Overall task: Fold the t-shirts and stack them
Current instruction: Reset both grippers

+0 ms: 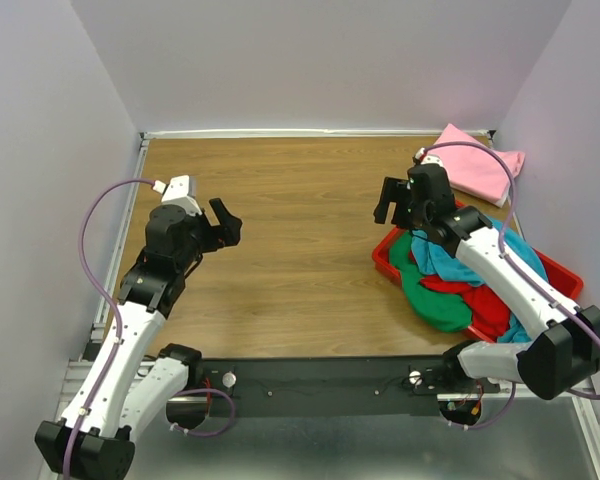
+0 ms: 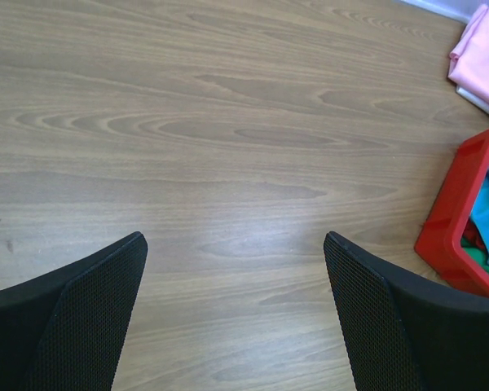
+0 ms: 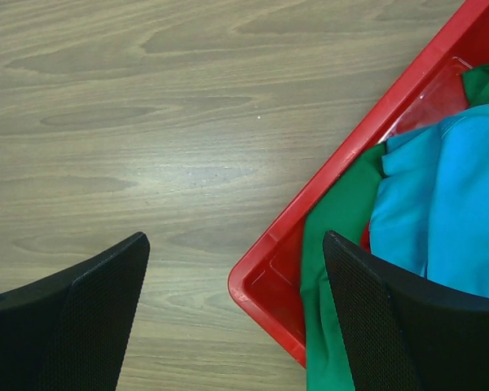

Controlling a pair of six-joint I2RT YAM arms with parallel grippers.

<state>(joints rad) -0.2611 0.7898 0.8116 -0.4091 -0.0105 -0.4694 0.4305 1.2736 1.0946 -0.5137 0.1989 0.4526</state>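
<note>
From above, my left gripper (image 1: 228, 222) and right gripper (image 1: 392, 208) are spread, empty; the folded pink t-shirt (image 1: 480, 165) lies far right, long axis slanting left-to-right. Left wrist: fingers wide over the table (image 2: 228, 122). Right wrist: teal t-shirt (image 3: 448, 195) and green t-shirt (image 3: 338, 244) crumpled in the red bin (image 3: 265, 285).

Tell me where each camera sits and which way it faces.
Top external: above and behind the robot, looking down on the table; left gripper and right gripper show, both open.
Left wrist: on that wrist, looking down at bare wood; own fingers at the bottom.
Right wrist: on that wrist, looking down at the red bin's corner; own fingers at the bottom.
Shared: every view shows the red bin.
</note>
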